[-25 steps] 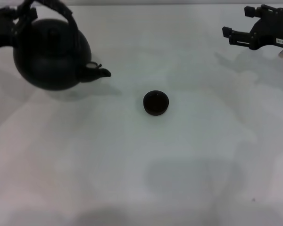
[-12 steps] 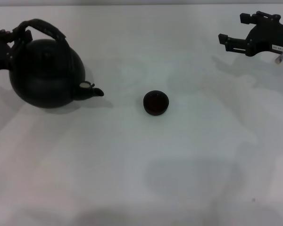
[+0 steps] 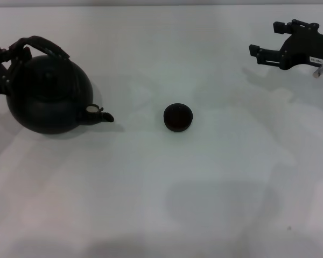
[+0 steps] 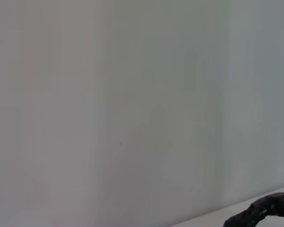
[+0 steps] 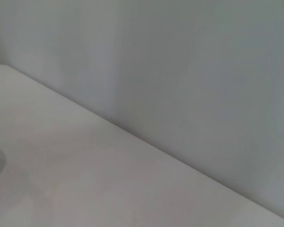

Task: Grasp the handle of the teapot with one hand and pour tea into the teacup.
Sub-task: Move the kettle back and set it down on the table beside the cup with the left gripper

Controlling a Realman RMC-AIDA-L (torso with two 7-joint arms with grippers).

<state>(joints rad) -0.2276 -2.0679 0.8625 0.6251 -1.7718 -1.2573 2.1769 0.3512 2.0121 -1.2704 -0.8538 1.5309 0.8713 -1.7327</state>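
1. The table (image 3: 151,204) is white.
2. The teapot (image 3: 48,97) sits at nine o'clock, spout toward the teacup.
3. The left gripper (image 3: 5,56) is clamped on the handle (image 3: 46,45).
4. The right gripper (image 3: 266,54) hangs at two o'clock; it is wide open.
5. The teacup (image 3: 177,117) stands centre, well apart from the teapot.

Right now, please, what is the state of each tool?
Left tool: closed on the handle of the teapot, at the table's left side.
Right tool: open; it is parked far right, holding nothing.

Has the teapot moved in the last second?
Yes. The teapot has dropped lower and drifted slightly left, away from the unmoved teacup.
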